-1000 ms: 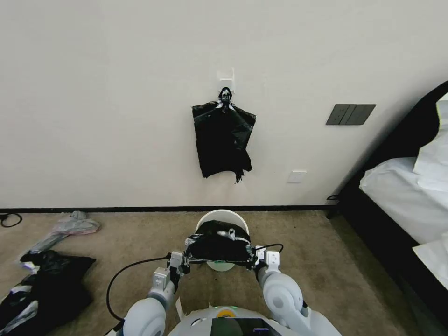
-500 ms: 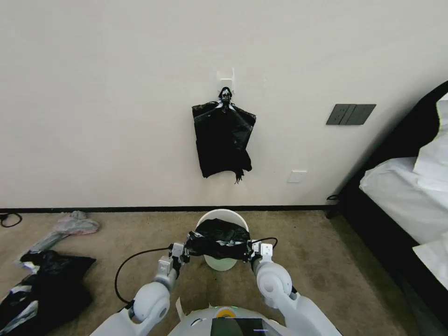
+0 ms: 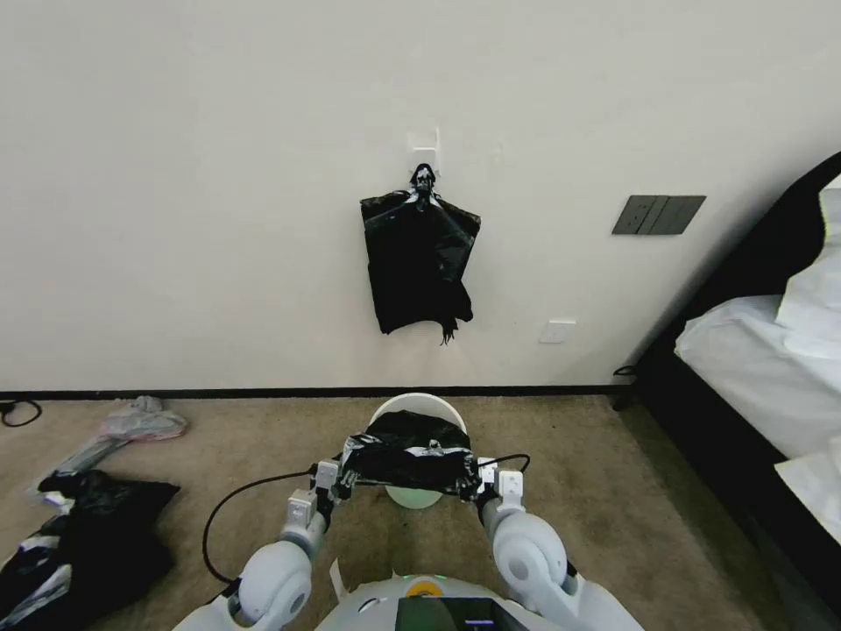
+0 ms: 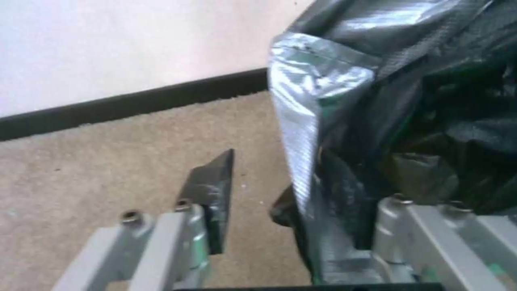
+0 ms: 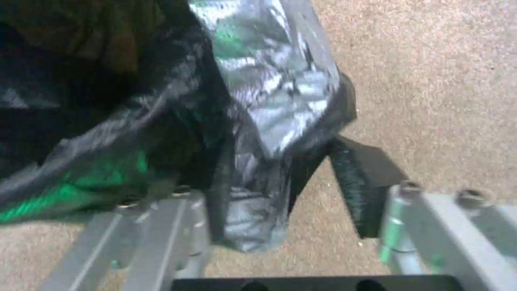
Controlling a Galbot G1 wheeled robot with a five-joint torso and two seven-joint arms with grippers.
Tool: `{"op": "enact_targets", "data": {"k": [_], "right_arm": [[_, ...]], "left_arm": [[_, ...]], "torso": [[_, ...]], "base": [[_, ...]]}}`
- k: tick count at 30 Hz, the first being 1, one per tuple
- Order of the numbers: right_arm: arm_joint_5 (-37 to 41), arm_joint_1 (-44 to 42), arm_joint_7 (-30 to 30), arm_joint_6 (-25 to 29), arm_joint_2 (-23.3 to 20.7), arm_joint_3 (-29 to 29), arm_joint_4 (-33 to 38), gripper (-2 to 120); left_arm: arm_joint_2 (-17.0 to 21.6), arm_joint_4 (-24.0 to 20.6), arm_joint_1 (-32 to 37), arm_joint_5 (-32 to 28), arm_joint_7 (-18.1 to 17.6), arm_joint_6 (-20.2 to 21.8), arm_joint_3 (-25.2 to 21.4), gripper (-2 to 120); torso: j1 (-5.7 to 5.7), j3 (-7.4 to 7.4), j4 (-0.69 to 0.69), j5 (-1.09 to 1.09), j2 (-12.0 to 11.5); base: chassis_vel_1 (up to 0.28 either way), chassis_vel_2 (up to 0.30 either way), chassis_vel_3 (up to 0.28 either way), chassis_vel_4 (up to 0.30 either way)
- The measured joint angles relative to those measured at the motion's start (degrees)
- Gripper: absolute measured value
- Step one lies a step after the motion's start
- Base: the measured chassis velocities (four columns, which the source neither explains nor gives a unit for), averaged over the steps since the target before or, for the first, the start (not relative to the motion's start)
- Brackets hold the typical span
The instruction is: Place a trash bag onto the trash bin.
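1. Nearest the robot, both arms reach forward at roughly 12 o'clock over the carpet (image 3: 613, 491), with a black cable looping off the left one.
2. The left pincer (image 3: 337, 480) has its fingers spread apart. In its wrist view one black pad (image 4: 213, 202) sits bare over the carpet, while the other finger is tucked inside the film of the trash bag (image 4: 345, 133), so the bag edge is hooked over that one finger rather than pinched.
3. The right pincer (image 3: 484, 480) is the same deal: fingers apart, outer pad (image 5: 358, 182) free, inner finger wrapped in the shiny film of the bag.
4. The trash bag (image 3: 407, 460) hangs stretched between the two pincers, mouth pulled wide, right over the front half of the trash bin (image 3: 417, 410).
5. The cream bin stands on the carpet just past the pincers; its far rim and a bit of its base peek out around the bag.
6. At about 9 o'clock, a black heap of bags (image 3: 83, 535) lies on the floor.
7. Farther back at 12 o'clock, a bundle of black bags (image 3: 419, 263) hangs on a wall hook.
8. A bed (image 3: 771, 368) sits at about 2 o'clock.
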Motion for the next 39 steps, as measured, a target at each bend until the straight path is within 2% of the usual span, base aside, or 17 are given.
{"op": "enact_targets", "data": {"k": [2, 3, 6, 7, 11, 12, 13, 15, 16, 18, 20, 22, 23, 26, 32, 35, 39], "right_arm": [[-0.37, -1.40, -0.11, 0.08, -0.71, 0.32, 1.42, 56], [-0.37, -1.40, -0.11, 0.08, -0.71, 0.32, 1.42, 56], [-1.77, -3.90, -0.96, 0.32, -1.83, 0.68, 4.08, 72], [-1.77, -3.90, -0.96, 0.32, -1.83, 0.68, 4.08, 72], [-3.68, -7.24, -1.97, 0.60, -3.00, 0.76, 7.83, 89], [-3.68, -7.24, -1.97, 0.60, -3.00, 0.76, 7.83, 89], [-4.36, -8.08, -2.40, 0.74, -3.39, 0.93, 8.84, 96], [-5.49, -9.47, -3.44, 0.89, -4.03, 1.79, 10.70, 99], [-5.49, -9.47, -3.44, 0.89, -4.03, 1.79, 10.70, 99], [-6.28, -10.57, -4.78, 1.48, -4.88, 2.90, 13.11, 100], [-6.55, -10.96, -5.52, 1.87, -5.23, 3.25, 13.98, 100], [-7.83, -11.85, -8.14, 3.62, -6.12, 4.16, 16.45, 100], [-7.83, -11.85, -8.14, 3.62, -6.12, 4.16, 16.45, 100], [-9.21, -12.06, -11.81, 5.04, -7.16, 5.15, 18.69, 100], [-9.29, -11.39, -12.46, 5.34, -8.03, 5.40, 18.93, 100], [-9.26, -10.85, -12.44, 5.40, -8.34, 5.40, 18.93, 100], [-9.18, -10.21, -12.39, 5.40, -8.35, 5.32, 18.91, 100]], "left_arm": [[0.16, -0.95, 0.89, 0.23, -0.39, -0.20, -0.83, 55], [0.16, -0.95, 0.89, 0.23, -0.39, -0.20, -0.83, 55], [0.23, -2.62, 2.31, 0.52, -1.03, -1.23, -2.01, 70], [0.23, -2.62, 2.31, 0.52, -1.03, -1.23, -2.01, 70], [0.33, -3.96, 4.32, 2.39, -1.10, -3.24, -3.35, 91], [0.33, -3.96, 4.32, 2.39, -1.10, -3.24, -3.35, 91], [0.35, -4.14, 4.80, 3.35, -1.07, -4.01, -3.88, 95], [0.36, -4.17, 5.48, 6.04, -0.71, -6.90, -5.11, 99], [0.36, -4.17, 5.48, 6.04, -0.71, -6.90, -5.11, 99], [0.54, -4.48, 6.41, 8.27, 0.75, -10.41, -6.84, 100], [0.63, -4.77, 6.78, 8.66, 1.24, -11.35, -7.35, 100], [0.97, -5.86, 8.28, 9.41, 3.57, -14.56, -8.63, 100], [0.97, -5.86, 8.28, 9.41, 3.57, -14.56, -8.63, 100], [1.11, -6.84, 9.86, 10.33, 6.73, -17.41, -9.54, 100], [1.45, -6.56, 9.95, 9.72, 8.40, -16.94, -9.15, 100], [2.42, -5.82, 9.83, 6.86, 12.45, -16.36, -9.01, 100], [3.24, -5.12, 9.31, 4.63, 14.95, -15.59, -9.03, 100]], "torso": [[0.00, 0.00, 0.00, 0.00, 0.00], [0.00, 0.00, 0.00, 0.00, 0.00], [0.00, 0.00, 0.00, 0.00, 0.00], [0.00, 0.00, 0.00, 0.00, 0.00], [0.00, 0.00, 0.00, 0.00, 0.00], [0.00, 0.00, 0.00, 0.00, 0.00], [0.00, 0.00, 0.00, 0.00, 0.00], [0.00, 0.00, 0.00, -0.01, 0.00], [0.00, 0.00, 0.00, -0.01, 0.00], [0.00, 0.00, 0.00, 0.00, 0.00], [0.00, 0.00, -0.01, 0.00, 0.00], [0.00, 0.00, -0.01, 0.00, 0.00], [0.00, 0.00, -0.01, 0.00, 0.00], [0.00, 0.00, 0.00, 0.00, 0.00], [0.00, 0.00, 0.00, 0.00, 0.00], [0.00, 0.00, 0.00, 0.00, 0.00], [0.00, 0.00, -0.01, 0.00, 0.00]], "base": [[0.000, 0.000, 0.000, 0.000], [0.000, 0.000, 0.000, 0.000], [0.000, 0.000, 0.000, 0.000], [0.000, 0.000, 0.000, 0.000], [0.000, 0.000, 0.000, 0.000], [0.000, 0.000, 0.000, 0.000], [0.000, 0.000, 0.000, 0.000], [0.000, 0.000, 0.000, 0.000], [0.000, 0.000, 0.000, 0.000], [0.000, 0.000, 0.000, 0.000], [0.000, 0.000, 0.000, 0.000], [0.000, 0.000, 0.000, 0.000], [0.000, 0.000, 0.000, 0.000], [0.000, 0.000, 0.000, 0.000], [0.000, 0.000, 0.000, 0.000], [0.000, 0.000, 0.000, 0.000], [0.000, 0.000, 0.000, 0.000]]}}
